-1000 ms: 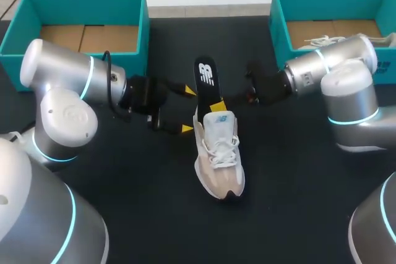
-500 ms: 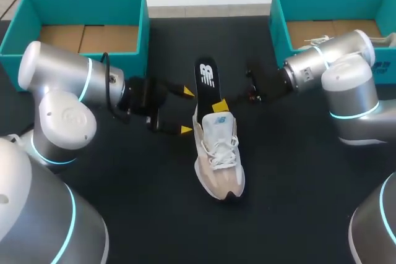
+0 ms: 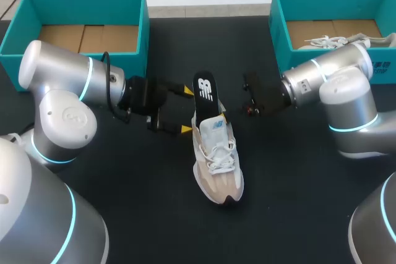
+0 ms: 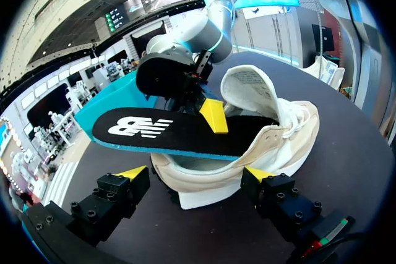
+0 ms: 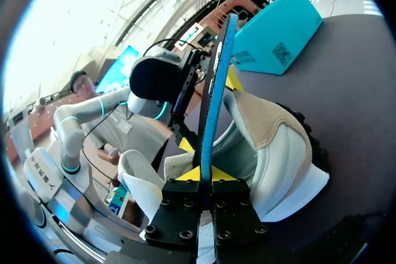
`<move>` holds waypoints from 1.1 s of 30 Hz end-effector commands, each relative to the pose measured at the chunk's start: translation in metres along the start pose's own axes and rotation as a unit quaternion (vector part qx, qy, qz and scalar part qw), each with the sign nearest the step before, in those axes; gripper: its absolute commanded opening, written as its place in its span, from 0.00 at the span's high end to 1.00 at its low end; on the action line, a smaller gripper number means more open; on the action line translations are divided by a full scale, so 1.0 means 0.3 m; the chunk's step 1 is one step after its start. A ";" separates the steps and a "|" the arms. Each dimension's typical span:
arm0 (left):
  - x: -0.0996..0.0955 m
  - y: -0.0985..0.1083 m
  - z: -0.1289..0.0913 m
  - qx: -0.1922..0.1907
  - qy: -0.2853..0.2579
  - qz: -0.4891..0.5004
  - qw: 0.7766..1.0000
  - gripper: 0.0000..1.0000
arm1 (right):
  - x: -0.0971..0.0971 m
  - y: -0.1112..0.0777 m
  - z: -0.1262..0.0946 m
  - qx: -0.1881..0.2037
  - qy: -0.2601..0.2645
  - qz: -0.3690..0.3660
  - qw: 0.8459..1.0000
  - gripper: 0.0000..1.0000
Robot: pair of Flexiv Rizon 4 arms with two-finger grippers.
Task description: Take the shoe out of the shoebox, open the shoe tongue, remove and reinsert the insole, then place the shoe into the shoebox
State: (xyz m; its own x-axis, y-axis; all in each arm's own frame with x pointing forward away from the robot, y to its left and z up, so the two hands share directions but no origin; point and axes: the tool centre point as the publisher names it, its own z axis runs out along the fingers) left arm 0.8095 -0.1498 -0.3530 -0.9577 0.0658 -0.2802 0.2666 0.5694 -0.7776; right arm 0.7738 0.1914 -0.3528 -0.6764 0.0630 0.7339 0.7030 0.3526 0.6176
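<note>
Since the shoe (image 3: 216,162) is out of both boxes and lies on the black table (image 3: 297,177) roughly midway between my arms, I start at its dark toe, the part closest to the head camera. Its heel points away toward the far edge. Past the white laces, the tongue (image 4: 247,88) stands pulled up and away from the opening.

My left gripper (image 3: 187,110) comes in from the shoe's left side at the heel end. Its fingers are spread wide, one yellow tip level with the collar and the other beside the projecting insole. In its wrist view the rear of the shoe sits just ahead of the two tips, and I cannot tell whether either one touches it.

My right gripper (image 5: 201,174) is clamped on the insole (image 3: 206,91), pinching it from both faces just above the shoe's opening. The black insole is tilted, with its front end inside the shoe and its logo end sticking out beyond the heel.

At the far edge, one teal shoebox (image 3: 143,29) sits behind my left arm, showing only its cardboard floor. The other shoebox (image 3: 276,29) sits behind my right arm, with a second white shoe (image 3: 325,41) inside.
</note>
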 end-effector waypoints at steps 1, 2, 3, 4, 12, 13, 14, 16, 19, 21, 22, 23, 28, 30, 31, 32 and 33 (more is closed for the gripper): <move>-0.005 -0.002 -0.001 -0.002 0.007 -0.001 1.000 0.00 | 0.008 0.006 0.000 -0.004 -0.008 -0.006 1.000 0.77; -0.005 -0.003 -0.001 -0.002 0.007 -0.001 1.000 0.00 | 0.007 0.013 -0.003 -0.003 -0.009 -0.009 1.000 0.73; -0.006 -0.003 -0.001 -0.002 0.008 -0.002 1.000 0.00 | 0.006 0.020 -0.006 -0.002 -0.011 -0.011 1.000 0.70; -0.006 -0.003 -0.001 -0.002 0.009 -0.003 1.000 0.00 | 0.005 0.027 -0.008 -0.001 -0.011 -0.014 1.000 0.69; -0.006 -0.003 -0.001 -0.002 0.009 -0.003 1.000 0.00 | -0.002 0.087 -0.019 0.009 -0.011 -0.034 0.999 0.69; -0.006 -0.003 -0.001 -0.002 0.009 -0.003 1.000 0.00 | -0.004 0.095 -0.018 0.010 -0.010 -0.036 0.999 0.69; -0.006 -0.003 -0.001 -0.002 0.009 -0.003 1.000 0.00 | -0.006 0.101 -0.017 0.013 -0.008 -0.037 0.999 0.69; -0.006 -0.003 -0.001 -0.002 0.009 -0.003 1.000 0.00 | -0.012 0.109 -0.015 0.014 -0.006 -0.040 0.999 0.71; -0.006 -0.003 -0.001 -0.002 0.009 -0.003 1.000 0.00 | -0.016 0.113 -0.006 0.024 -0.002 -0.035 0.999 0.92; -0.006 -0.003 -0.001 -0.002 0.009 -0.003 1.000 0.00 | -0.016 0.101 -0.004 0.032 -0.005 -0.026 0.999 1.00; -0.006 -0.003 -0.001 -0.002 0.009 -0.003 1.000 0.00 | -0.012 0.094 -0.004 0.032 -0.008 -0.023 0.999 1.00; -0.006 -0.003 -0.001 -0.002 0.009 -0.003 1.000 0.00 | -0.008 0.085 -0.007 0.029 -0.010 -0.021 0.999 1.00; -0.006 -0.003 -0.001 -0.002 0.009 -0.003 1.000 0.00 | 0.013 0.048 -0.005 0.050 -0.030 0.001 0.998 1.00; -0.006 -0.003 -0.001 -0.002 0.009 -0.003 1.000 0.00 | 0.016 0.038 0.004 0.058 -0.032 0.007 0.998 1.00; -0.006 -0.003 -0.001 -0.002 0.009 -0.003 1.000 0.00 | 0.018 0.033 0.008 0.059 -0.033 0.009 0.998 1.00; -0.006 -0.003 -0.001 -0.002 0.009 -0.003 1.000 0.00 | 0.020 0.030 0.012 0.058 -0.032 0.009 0.998 1.00; -0.006 -0.003 -0.001 -0.002 0.009 -0.003 1.000 0.00 | 0.024 0.024 0.015 0.058 -0.032 0.010 0.998 1.00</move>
State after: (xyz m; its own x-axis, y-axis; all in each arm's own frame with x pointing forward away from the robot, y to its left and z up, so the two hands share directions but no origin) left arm 0.8106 -0.1494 -0.3515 -0.9610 0.0760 -0.2657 0.2605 0.5707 -0.7787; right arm 0.7790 0.1964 -0.3444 -0.6761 0.1181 0.7273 0.6869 0.4584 0.5640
